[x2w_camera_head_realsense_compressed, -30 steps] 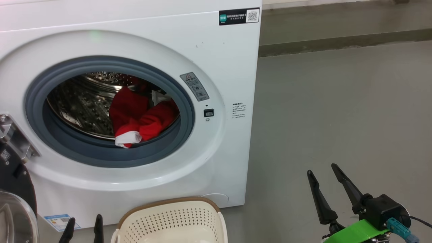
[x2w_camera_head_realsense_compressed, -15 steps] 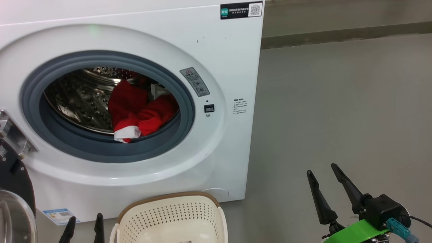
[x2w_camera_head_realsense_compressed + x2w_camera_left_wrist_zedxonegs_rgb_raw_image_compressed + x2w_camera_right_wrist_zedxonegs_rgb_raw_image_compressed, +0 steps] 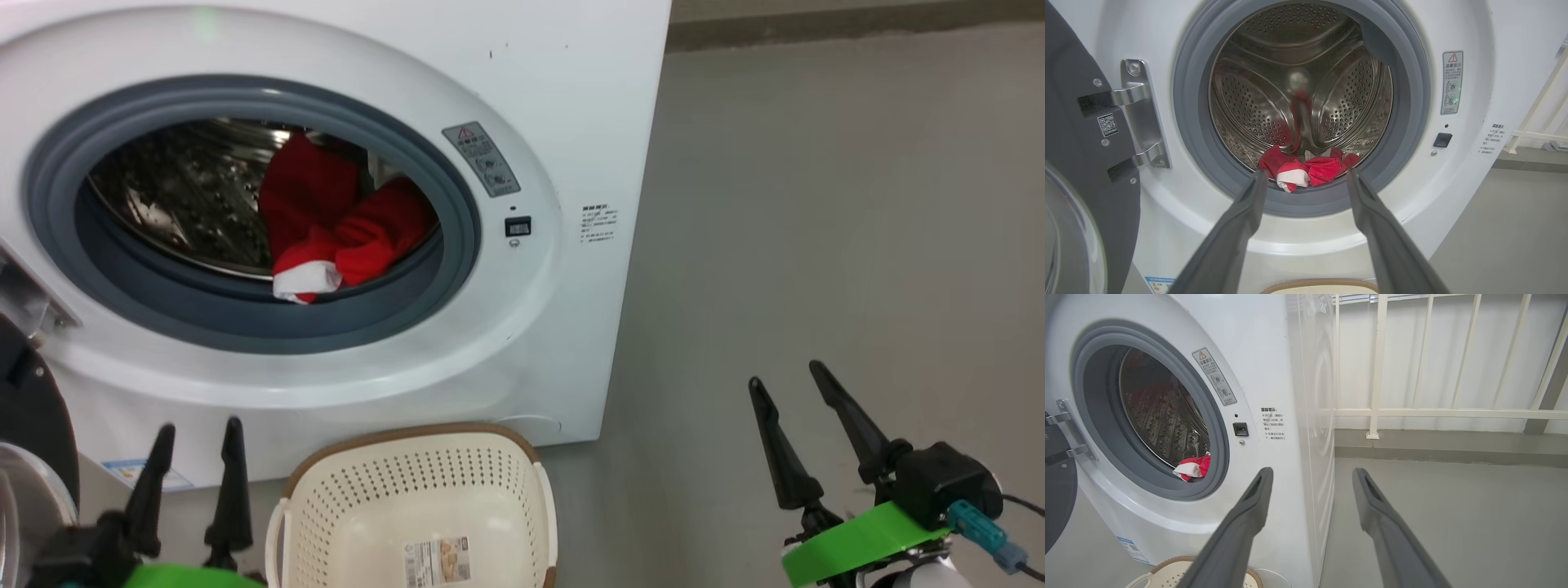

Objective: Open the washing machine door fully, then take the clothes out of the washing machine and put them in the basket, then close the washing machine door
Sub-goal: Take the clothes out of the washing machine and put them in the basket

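Left gripper (image 3: 201, 426) is up at the lower left of my head view, both long fingers aimed at the front of the washing machine (image 3: 563, 122). The fingers are spread wide and nothing is between them. On its wrist camera I'm lined up almost square on the drum (image 3: 1298, 61), and the two fingertips frame the clothes (image 3: 343, 220) without touching them. The red bundle lies low at the front of the drum, with one white-trimmed end draped onto the grey rubber ring (image 3: 457, 245).

Right gripper (image 3: 785, 374) sits low on the right, well clear of the machine, above bare floor (image 3: 816, 204). Its fingers lean up and to the left, also parted and holding nothing. Its wrist camera looks along the machine's right front corner.

Now the edges. The washing machine door (image 3: 1069, 122) hangs open on its hinge (image 3: 1141, 114) at the left. Its black rim and glass bowl are just beside my left gripper's outer side, so that side is tight. The basket (image 3: 408, 433) stands on the floor right against the machine's front, below the opening and just right of the left fingers, with a paper label (image 3: 437, 559) on its bottom. To the right of the machine the floor is wide open out to a pale railing (image 3: 1380, 363).
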Controlling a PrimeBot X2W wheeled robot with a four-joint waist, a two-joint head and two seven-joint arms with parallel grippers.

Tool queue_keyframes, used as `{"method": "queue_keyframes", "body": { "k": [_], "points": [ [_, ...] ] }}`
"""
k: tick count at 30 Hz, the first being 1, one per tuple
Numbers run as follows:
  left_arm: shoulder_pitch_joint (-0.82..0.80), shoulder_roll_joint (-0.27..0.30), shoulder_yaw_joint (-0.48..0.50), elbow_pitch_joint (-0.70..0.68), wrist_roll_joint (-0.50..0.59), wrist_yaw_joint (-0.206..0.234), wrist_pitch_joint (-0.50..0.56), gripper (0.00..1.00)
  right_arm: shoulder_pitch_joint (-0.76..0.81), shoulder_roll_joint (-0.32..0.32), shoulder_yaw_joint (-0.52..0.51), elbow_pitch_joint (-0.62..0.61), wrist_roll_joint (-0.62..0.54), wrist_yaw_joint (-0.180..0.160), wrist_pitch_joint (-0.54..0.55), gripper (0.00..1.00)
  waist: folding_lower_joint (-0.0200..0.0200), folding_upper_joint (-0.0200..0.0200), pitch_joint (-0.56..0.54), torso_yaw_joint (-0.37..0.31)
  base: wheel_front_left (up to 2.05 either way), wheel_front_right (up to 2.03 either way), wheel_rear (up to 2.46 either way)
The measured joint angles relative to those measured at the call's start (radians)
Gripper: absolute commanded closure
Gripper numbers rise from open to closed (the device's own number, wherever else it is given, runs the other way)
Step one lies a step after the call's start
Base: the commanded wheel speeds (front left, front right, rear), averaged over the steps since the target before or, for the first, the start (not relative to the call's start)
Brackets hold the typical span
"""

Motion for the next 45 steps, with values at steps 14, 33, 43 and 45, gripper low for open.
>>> {"method": "queue_keyframes", "body": {
  "k": [14, 33, 43, 45],
  "points": [
    [-0.335, 0.042, -0.053, 0.179, 0.002, 0.000, 0.000, 0.00, -0.095, -0.030, -0.033, -0.040, -0.010, 0.000, 0.000, 0.00, 0.0001, 0.0000, 0.144, 0.025, 0.00, 0.00, 0.00],
    [-0.788, 0.078, -0.158, 0.495, -0.054, 0.000, -0.004, 0.00, -0.188, -0.055, -0.051, -0.075, -0.026, 0.000, 0.000, 0.00, 0.0000, 0.0000, 0.362, 0.042, 0.00, 0.00, 0.00],
    [-0.973, 0.110, -0.219, 0.674, -0.127, 0.000, -0.004, 0.00, -0.237, -0.057, -0.049, -0.120, -0.040, 0.000, 0.000, 0.00, 0.0001, 0.0000, 0.461, 0.015, 0.00, 0.00, 0.00],
    [-1.000, 0.119, -0.239, 0.720, -0.146, 0.000, 0.001, 0.00, -0.244, -0.057, -0.050, -0.123, -0.044, 0.000, 0.000, 0.00, 0.0000, 0.0000, 0.477, 0.006, 0.00, 0.00, 0.00]
  ]
}}
